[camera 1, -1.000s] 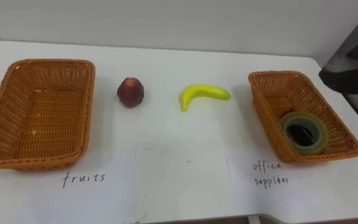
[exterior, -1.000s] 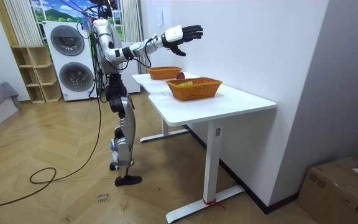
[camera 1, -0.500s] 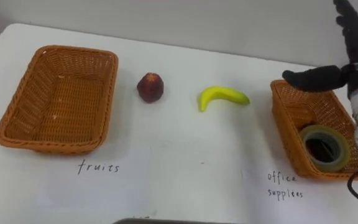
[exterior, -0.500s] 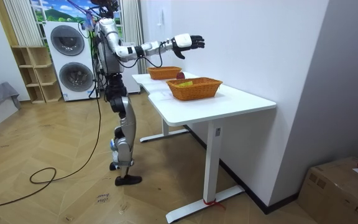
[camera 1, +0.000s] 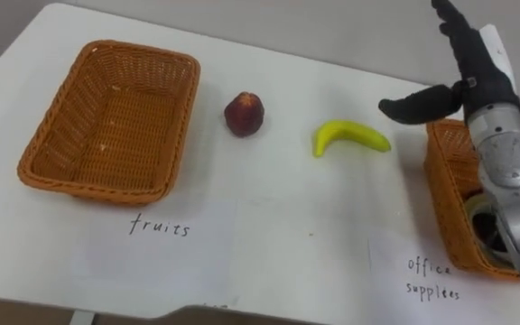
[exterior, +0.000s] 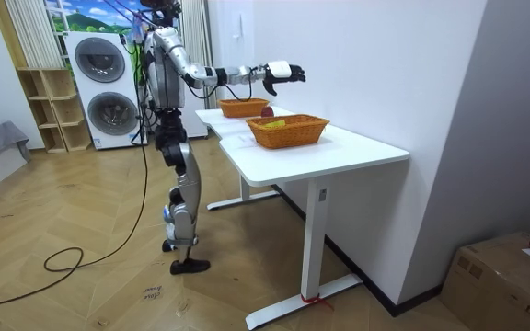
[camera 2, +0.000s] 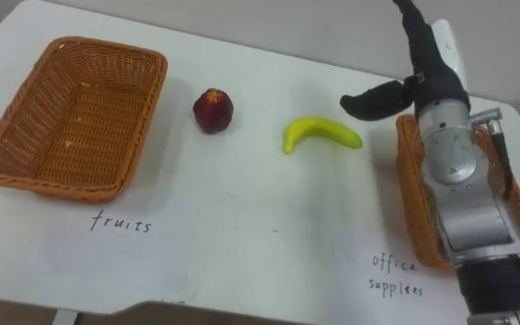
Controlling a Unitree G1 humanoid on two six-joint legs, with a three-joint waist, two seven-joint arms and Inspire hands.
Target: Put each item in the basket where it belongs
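Observation:
A yellow banana (camera 1: 350, 137) lies on the white table (camera 1: 269, 226), and a dark red round fruit (camera 1: 244, 114) sits to its left. The empty wicker basket (camera 1: 52, 162) at the left stands behind the handwritten word "fruits". My right hand (camera 1: 463, 77) hovers open, fingers straight and thumb spread, just above and to the right of the banana's tip, touching nothing. Under my forearm stands the office supplies basket (camera 1: 448, 185), where a roll of tape (camera 1: 482, 215) is mostly hidden. In the room view my right hand (exterior: 279, 72) stretches over the table.
Handwritten labels "fruits" (camera 1: 159, 226) and "office supplies" (camera 1: 433, 278) mark the table in front of each basket. I stand at the table's long side by a white wall. A washing machine (exterior: 99, 83) and a shelf stand behind me.
My right arm has come down and reached out over the table, so the hand now hangs by the banana. The eye views shifted; the fruit and baskets have not moved.

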